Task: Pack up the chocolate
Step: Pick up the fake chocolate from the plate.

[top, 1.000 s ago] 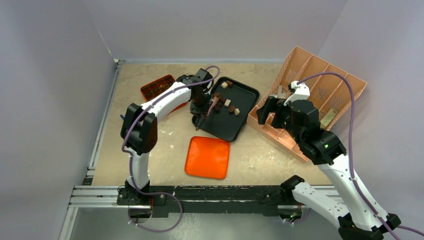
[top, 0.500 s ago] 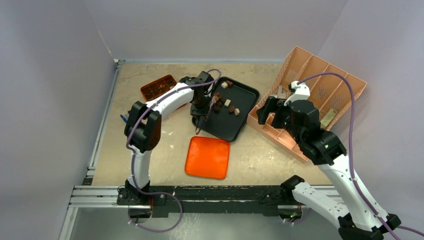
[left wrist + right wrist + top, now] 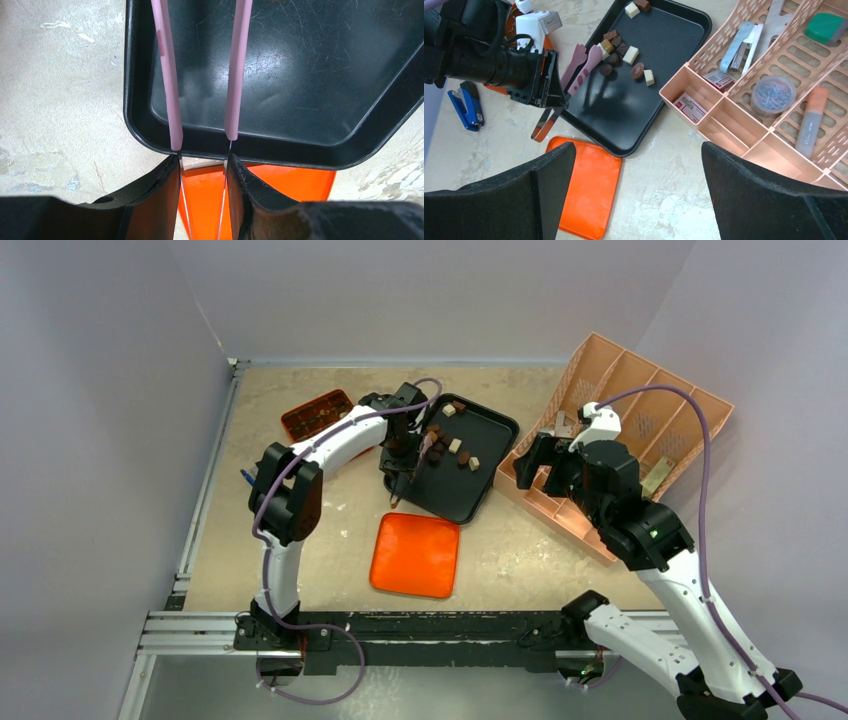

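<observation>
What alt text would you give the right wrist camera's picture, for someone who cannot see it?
The left hand holds pink-tipped tongs over a black tray of small chocolates. A flat orange lid lies beside it, and a peach desk organizer holds office supplies.

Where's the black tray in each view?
Top external: black tray sits at centre, just above the middle.
Left wrist: it fills the upper frame, behind the pink tongs.
Right wrist: upper centre, with chocolate pieces on it.
Shared landmark: the orange lid, by the tray's near edge.
</observation>
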You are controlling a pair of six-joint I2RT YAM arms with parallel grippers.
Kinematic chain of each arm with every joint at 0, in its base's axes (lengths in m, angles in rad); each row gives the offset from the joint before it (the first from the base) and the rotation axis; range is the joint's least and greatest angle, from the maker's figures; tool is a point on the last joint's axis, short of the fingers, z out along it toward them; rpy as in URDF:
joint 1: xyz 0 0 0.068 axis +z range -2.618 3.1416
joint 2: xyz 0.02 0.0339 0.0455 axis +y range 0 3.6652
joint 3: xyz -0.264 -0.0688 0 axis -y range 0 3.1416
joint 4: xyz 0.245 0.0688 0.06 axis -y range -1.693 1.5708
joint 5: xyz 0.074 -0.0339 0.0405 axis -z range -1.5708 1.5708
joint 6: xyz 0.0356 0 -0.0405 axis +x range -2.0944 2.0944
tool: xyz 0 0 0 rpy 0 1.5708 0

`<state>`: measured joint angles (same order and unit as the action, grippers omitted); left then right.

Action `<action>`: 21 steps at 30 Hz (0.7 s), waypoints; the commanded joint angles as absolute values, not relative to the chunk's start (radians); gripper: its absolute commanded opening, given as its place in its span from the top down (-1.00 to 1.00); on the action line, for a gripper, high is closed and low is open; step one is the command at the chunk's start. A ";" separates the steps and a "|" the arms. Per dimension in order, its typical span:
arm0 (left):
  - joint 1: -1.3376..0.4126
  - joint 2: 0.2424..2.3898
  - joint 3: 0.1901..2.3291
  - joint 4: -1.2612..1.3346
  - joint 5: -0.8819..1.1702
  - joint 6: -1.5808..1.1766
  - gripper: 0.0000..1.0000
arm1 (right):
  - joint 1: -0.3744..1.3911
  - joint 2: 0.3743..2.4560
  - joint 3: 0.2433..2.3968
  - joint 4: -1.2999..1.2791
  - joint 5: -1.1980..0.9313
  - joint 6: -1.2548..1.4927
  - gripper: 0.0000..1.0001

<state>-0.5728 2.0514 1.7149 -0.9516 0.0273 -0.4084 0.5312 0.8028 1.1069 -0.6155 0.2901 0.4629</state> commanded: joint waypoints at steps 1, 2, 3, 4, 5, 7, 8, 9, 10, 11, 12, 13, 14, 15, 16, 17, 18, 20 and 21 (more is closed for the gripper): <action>-0.580 2.012 1.733 -0.945 0.011 -0.414 0.26 | 0.536 0.788 1.118 -0.589 0.301 0.469 -0.95; -0.579 2.015 1.734 -0.942 0.006 -0.414 0.26 | 0.535 0.787 1.117 -0.589 0.300 0.469 -0.95; -0.580 2.020 1.737 -0.942 0.003 -0.414 0.26 | 0.536 0.787 1.118 -0.589 0.298 0.470 -0.95; -0.579 2.026 1.741 -0.945 0.003 -0.414 0.26 | 0.535 0.788 1.119 -0.587 0.299 0.471 -0.95; -0.580 2.031 1.744 -0.948 0.003 -0.413 0.26 | 0.535 0.789 1.120 -0.586 0.298 0.470 -0.95; -0.580 2.038 1.746 -0.948 0.003 -0.414 0.26 | 0.536 0.790 1.123 -0.589 0.299 0.471 -0.95; -0.580 2.040 1.746 -0.947 0.003 -0.414 0.26 | 0.536 0.790 1.123 -0.589 0.299 0.471 -0.95; -0.580 2.042 1.746 -0.946 0.003 -0.414 0.26 | 0.535 0.790 1.123 -0.589 0.299 0.472 -0.95; -0.580 2.042 1.746 -0.946 0.003 -0.413 0.26 | 0.536 0.787 1.123 -0.589 0.300 0.472 -0.95; -0.580 2.042 1.745 -0.946 0.003 -0.414 0.26 | 0.535 0.787 1.122 -0.589 0.300 0.472 -0.95; -0.581 2.043 1.747 -0.948 0.003 -0.414 0.26 | 0.535 0.787 1.120 -0.589 0.300 0.472 -0.95; -0.581 2.043 1.747 -0.948 0.003 -0.414 0.25 | 0.535 0.787 1.120 -0.589 0.300 0.472 -0.95; -0.581 2.043 1.747 -0.948 0.003 -0.414 0.25 | 0.536 0.787 1.119 -0.589 0.299 0.471 -0.94; -0.581 2.045 1.747 -0.948 0.003 -0.414 0.24 | 0.536 0.786 1.118 -0.589 0.300 0.472 -0.95; -0.580 2.046 1.747 -0.948 0.003 -0.414 0.23 | 0.535 0.787 1.118 -0.589 0.299 0.472 -0.95; -0.581 2.049 1.747 -0.948 0.003 -0.416 0.23 | 0.535 0.787 1.117 -0.589 0.300 0.472 -0.95; -0.581 2.049 1.747 -0.948 0.003 -0.416 0.23 | 0.535 0.787 1.117 -0.588 0.300 0.472 -0.95; -0.583 2.051 1.747 -0.948 0.003 -0.416 0.23 | 0.536 0.787 1.117 -0.587 0.301 0.472 -0.95; -0.583 2.051 1.746 -0.948 0.003 -0.417 0.24 | 0.535 0.786 1.118 -0.586 0.301 0.472 -0.95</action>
